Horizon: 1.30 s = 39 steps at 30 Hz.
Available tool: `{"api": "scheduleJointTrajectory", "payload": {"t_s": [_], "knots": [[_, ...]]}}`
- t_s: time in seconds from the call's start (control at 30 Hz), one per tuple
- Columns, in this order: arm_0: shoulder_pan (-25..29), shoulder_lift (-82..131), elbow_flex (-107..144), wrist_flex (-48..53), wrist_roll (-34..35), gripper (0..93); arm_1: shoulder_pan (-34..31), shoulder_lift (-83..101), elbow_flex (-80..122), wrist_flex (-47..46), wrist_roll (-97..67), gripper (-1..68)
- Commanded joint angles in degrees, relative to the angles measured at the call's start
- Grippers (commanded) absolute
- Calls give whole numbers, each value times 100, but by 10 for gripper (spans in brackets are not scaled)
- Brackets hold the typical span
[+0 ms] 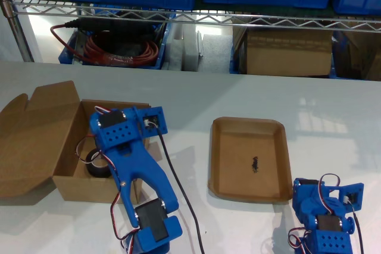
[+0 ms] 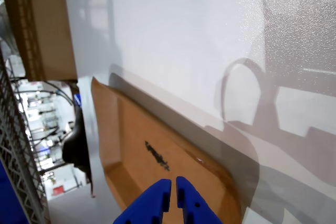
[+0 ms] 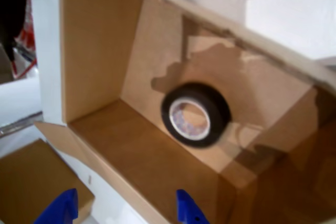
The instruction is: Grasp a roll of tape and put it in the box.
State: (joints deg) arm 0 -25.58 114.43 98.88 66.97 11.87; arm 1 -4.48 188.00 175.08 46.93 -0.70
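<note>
The roll of tape (image 3: 195,115), a black ring with a pale core, rests inside the box (image 3: 100,45), free of any finger. In the exterior view the roll of tape (image 1: 95,162) shows in the open brown box (image 1: 80,185) at the exterior view's left, its lid flap (image 1: 30,141) folded out. My second gripper (image 3: 123,205) hovers over the box opening, open and holding nothing; its arm (image 1: 128,159) reaches over the box's near wall. My first gripper (image 2: 173,186) is shut and empty above the shallow tray's edge; its arm (image 1: 327,212) sits folded at the exterior view's lower right.
A shallow brown cardboard tray (image 1: 226,147) with a small dark mark (image 1: 255,163) lies mid-table, also seen as the tray (image 2: 131,145) in the first wrist view. Behind the white table stands a wire shelf (image 1: 196,16) with blue bins, red cables (image 1: 113,49) and a carton (image 1: 289,52).
</note>
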Motion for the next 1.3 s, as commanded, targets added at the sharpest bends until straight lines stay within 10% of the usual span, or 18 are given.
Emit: {"api": "scheduleJointTrajectory", "payload": {"t_s": [0.0,0.33,1.27], "knots": [[378,545,123,-105,-149,226,-18,35,79,-26,18,3],[2927,5528,5282,-2162,-1494,0,-18,35,79,-26,18,3],[3103,7603,7682,-1635,-2197,-1,-18,35,79,-26,18,3]]}}
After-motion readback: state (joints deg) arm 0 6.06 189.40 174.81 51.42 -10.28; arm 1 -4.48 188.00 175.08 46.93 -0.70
